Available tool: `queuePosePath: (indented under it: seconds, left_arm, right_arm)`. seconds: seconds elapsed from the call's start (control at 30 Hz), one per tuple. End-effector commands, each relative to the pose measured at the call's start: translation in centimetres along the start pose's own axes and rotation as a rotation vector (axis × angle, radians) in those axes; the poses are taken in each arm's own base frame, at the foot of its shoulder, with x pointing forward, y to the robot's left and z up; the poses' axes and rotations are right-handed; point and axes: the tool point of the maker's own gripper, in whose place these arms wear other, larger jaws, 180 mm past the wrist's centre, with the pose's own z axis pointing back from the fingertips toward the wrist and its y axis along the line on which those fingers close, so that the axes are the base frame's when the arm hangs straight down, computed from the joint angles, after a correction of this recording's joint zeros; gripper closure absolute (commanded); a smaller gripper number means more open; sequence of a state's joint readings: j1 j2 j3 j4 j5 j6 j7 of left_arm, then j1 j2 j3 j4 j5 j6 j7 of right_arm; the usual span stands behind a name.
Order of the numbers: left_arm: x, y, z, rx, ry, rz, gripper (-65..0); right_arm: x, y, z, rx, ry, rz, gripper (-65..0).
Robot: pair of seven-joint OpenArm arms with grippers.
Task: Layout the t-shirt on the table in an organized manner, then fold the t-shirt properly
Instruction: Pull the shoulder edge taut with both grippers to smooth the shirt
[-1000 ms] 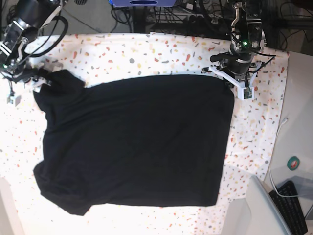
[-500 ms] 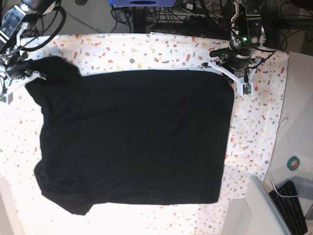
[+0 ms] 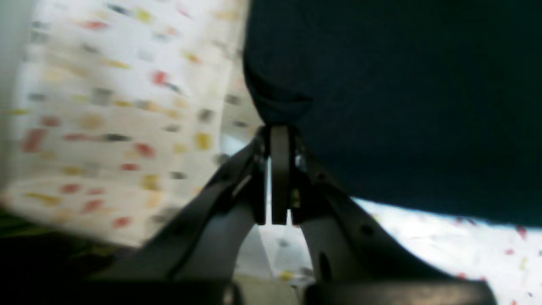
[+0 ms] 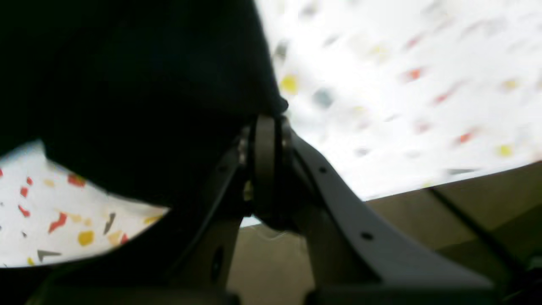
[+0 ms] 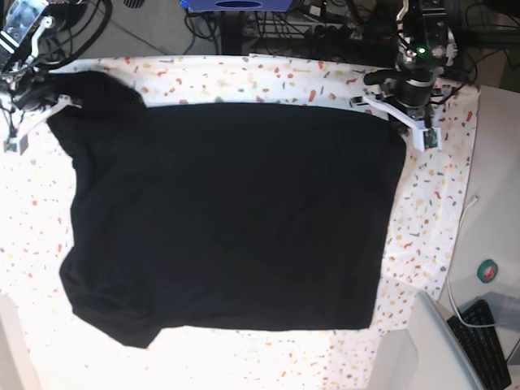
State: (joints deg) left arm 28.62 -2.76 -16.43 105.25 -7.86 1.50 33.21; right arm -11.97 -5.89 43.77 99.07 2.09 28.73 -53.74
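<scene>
Black shirt [image 5: 231, 215] lies spread flat mid-bench [image 5: 431, 203], plain side up. Left gripper [image 3: 277, 131] at 1 o'clock, fingers [image 3: 279, 169] pinched tight on the shirt's corner. Right gripper [image 4: 264, 120] at 10 o'clock, fingers clamped on the shirt's edge by the sleeve.

Black keyboard [image 5: 486, 340], tangled floor cables [image 5: 211, 28]

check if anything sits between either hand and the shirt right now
Nothing visible does. The left hand is shut on the shirt at one far corner and the right hand on a sleeve; bare table lies around it.
</scene>
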Motion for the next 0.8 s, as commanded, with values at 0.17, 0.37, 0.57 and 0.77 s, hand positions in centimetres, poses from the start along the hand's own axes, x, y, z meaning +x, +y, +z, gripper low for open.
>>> queuePosePath:
  seconds: [0.17, 0.37, 0.57, 0.77]
  left_arm:
    - [5.0, -1.2, 0.6, -0.022, -0.083, 0.004, 0.0]
    - [3.7, -0.8, 0.7, -0.014, -0.025, 0.005, 0.0]
    - [1.4, 1.4, 0.9, 0.039, 0.033, 0.012, 0.0]
    - [1.6, 3.7, 0.9, 0.148, 0.034, -0.095, 0.0]
  right_arm:
    - [11.5, -0.8, 5.4, -0.072, -0.317, 0.063, 0.0]
    - [6.5, 2.6, 4.7, -0.004, -0.138, 0.202, 0.0]
    - [-2.2, 3.9, -0.5, 0.101, 0.098, 0.128, 0.0]
    - [-2.0, 2.6, -0.9, 0.073, 0.1, 0.083, 0.0]
